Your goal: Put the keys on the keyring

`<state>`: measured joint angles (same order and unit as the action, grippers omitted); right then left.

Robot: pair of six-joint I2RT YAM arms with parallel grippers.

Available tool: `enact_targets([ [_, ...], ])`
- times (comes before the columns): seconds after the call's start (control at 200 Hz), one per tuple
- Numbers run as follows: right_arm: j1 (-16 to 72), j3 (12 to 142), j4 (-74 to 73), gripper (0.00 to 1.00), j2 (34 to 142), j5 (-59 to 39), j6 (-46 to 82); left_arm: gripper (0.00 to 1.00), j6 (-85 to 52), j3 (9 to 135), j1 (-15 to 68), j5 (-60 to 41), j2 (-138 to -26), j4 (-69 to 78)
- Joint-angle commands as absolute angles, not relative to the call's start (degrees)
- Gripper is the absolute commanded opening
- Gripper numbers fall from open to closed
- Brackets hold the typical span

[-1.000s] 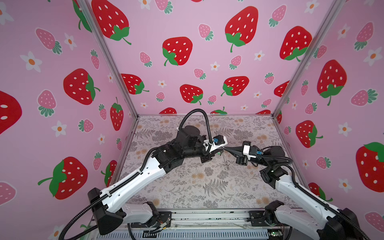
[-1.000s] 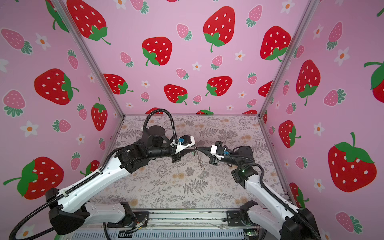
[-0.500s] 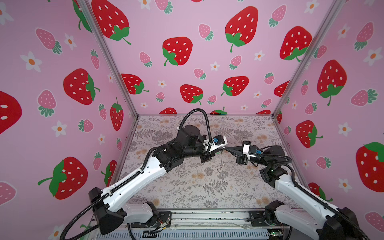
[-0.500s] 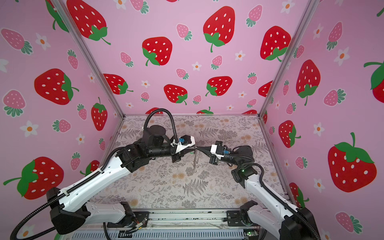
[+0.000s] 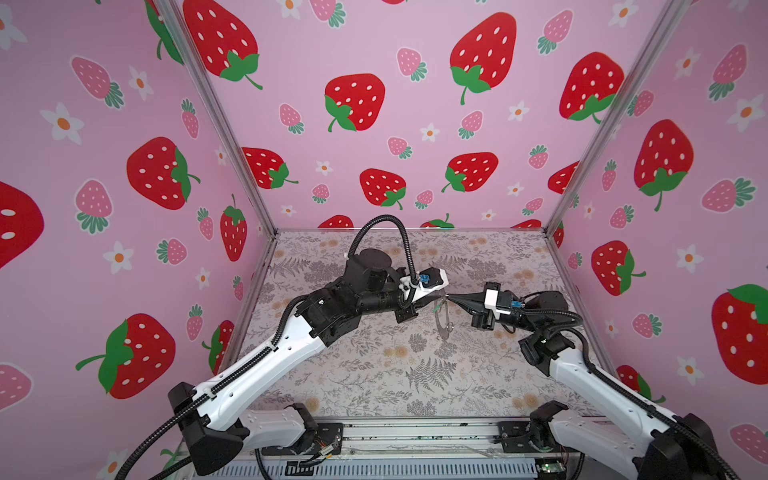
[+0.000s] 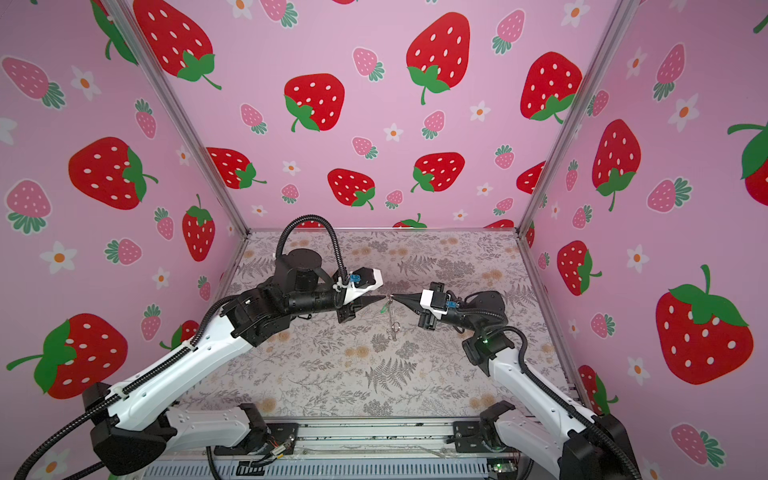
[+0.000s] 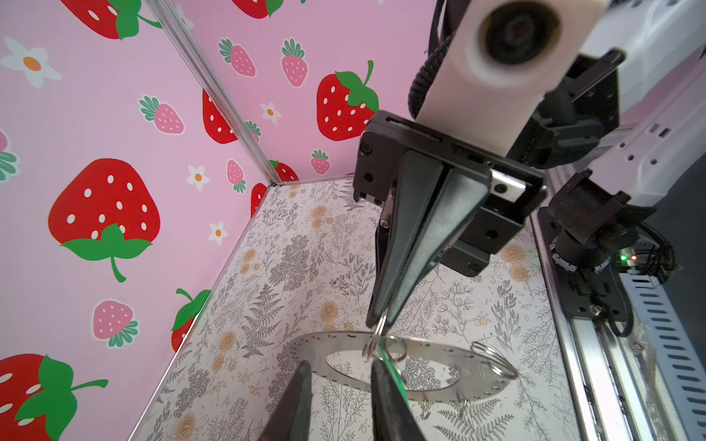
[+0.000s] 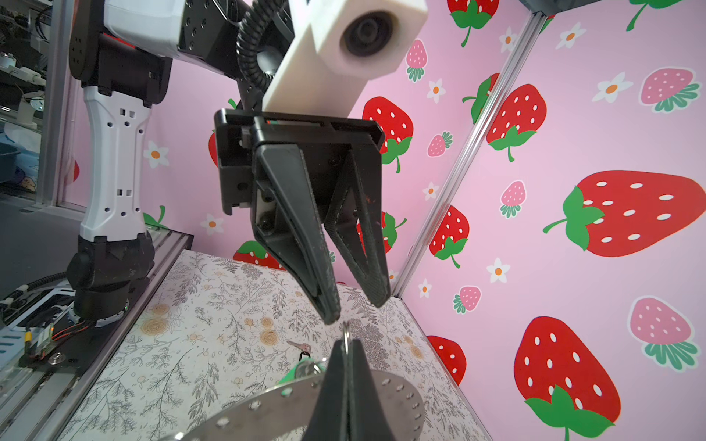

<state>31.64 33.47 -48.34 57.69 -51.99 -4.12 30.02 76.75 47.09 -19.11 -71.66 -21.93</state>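
In the top right view we barely make out the keyring [image 5: 444, 330] [image 6: 393, 326], edge-on below the right gripper [image 5: 448, 296]. Left wrist: that gripper's jaws are clamped on its wire loop [image 7: 372, 340], the green key [image 7: 389, 370] half hidden beside. Right wrist: the left gripper [image 8: 357, 309] gapes empty opposite.

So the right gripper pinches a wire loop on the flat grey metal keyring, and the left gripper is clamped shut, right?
No: the left gripper is open, jaws apart; the right wrist view shows it. The right gripper pinches a wire loop on the flat grey metal keyring.
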Motion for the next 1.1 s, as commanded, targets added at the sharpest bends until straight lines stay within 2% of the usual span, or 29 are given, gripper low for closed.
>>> enact_targets([
  [0.0, 31.73, 35.54, -49.38, 0.00, 57.47, -53.09, -3.96, 0.29, 30.81, 78.82, 46.93, -21.54, -72.66, -22.74],
  [0.425, 31.73, 35.76, -49.22, 0.00, 57.65, -53.94, -3.82, 0.22, 30.95, 80.15, 46.93, -23.79, -73.65, -23.47],
  [0.75, 31.74, 36.00, -49.92, 0.00, 58.05, -54.19, -3.52, 0.07, 31.40, 79.77, 46.93, -25.10, -73.82, -23.30],
  [0.775, 31.73, 35.99, -49.95, 0.00, 58.08, -54.23, -3.52, 0.02, 31.47, 79.80, 46.98, -25.21, -73.90, -23.37],
  [0.97, 31.82, 36.31, -48.83, 0.00, 58.10, -52.82, -3.61, 0.00, 31.71, 80.28, 46.94, -26.10, -74.18, -23.18],
  [1.016, 31.77, 36.99, -46.33, 0.06, 57.90, -52.29, -5.01, 0.00, 32.01, 80.80, 46.96, -25.87, -74.31, -23.88],
  [1.071, 31.82, 37.83, -42.00, 0.21, 57.21, -50.19, -7.43, 0.00, 32.09, 82.27, 46.98, -24.47, -74.76, -25.99],
  [1.096, 31.82, 38.04, -40.22, 0.25, 56.65, -48.93, -9.13, 0.00, 32.35, 83.19, 46.98, -23.59, -75.13, -27.48],
])
